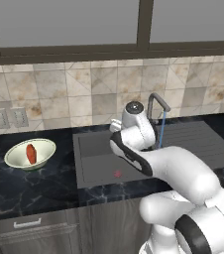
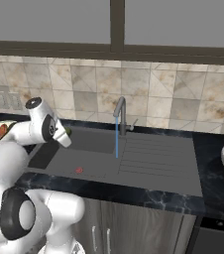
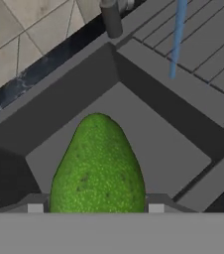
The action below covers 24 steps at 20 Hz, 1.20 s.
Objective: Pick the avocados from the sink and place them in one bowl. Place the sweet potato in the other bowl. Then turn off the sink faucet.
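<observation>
Now we have our gripper (image 3: 96,208) closed on the green avocado (image 3: 98,166), which sits squarely between the jaws over the sink (image 3: 148,144). Gripped at its broad middle, it should ride steady toward a bowl, with the running faucet (image 3: 111,17) ahead.
</observation>
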{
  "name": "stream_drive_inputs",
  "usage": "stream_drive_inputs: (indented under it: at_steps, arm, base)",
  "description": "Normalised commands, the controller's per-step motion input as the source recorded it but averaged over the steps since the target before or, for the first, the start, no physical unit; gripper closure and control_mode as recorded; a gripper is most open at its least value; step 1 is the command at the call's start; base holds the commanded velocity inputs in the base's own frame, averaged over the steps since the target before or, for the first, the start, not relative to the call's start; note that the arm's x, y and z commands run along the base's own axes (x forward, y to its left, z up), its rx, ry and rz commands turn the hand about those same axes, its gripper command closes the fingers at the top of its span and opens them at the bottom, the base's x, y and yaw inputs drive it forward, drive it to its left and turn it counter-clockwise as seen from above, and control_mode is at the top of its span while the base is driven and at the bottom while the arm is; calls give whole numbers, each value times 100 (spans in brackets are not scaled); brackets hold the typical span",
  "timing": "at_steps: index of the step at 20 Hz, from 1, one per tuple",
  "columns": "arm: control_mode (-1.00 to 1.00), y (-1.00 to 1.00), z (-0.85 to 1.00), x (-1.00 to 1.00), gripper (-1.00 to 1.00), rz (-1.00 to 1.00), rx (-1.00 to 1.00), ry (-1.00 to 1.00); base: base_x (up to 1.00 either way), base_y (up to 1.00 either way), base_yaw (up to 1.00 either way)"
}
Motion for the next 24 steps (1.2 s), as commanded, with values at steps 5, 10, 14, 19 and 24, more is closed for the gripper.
stream_drive_inputs:
  at_steps: [5, 10, 14, 19, 24]
  arm:
    - [-100, -19, 55, -78, 100, -6, 3, 2]
    - [-100, -62, 19, -74, 100, -10, 7, 0]
    - [-100, -89, 10, -35, 100, -15, 12, 0]
    - [-100, -100, 21, -4, 100, -13, 15, 0]
    - [-100, -100, 22, 0, 100, -19, 13, 0]
  base:
    - [0, 0, 0]
    - [0, 0, 0]
    - [0, 0, 0]
    - [0, 0, 0]
    - [0, 0, 0]
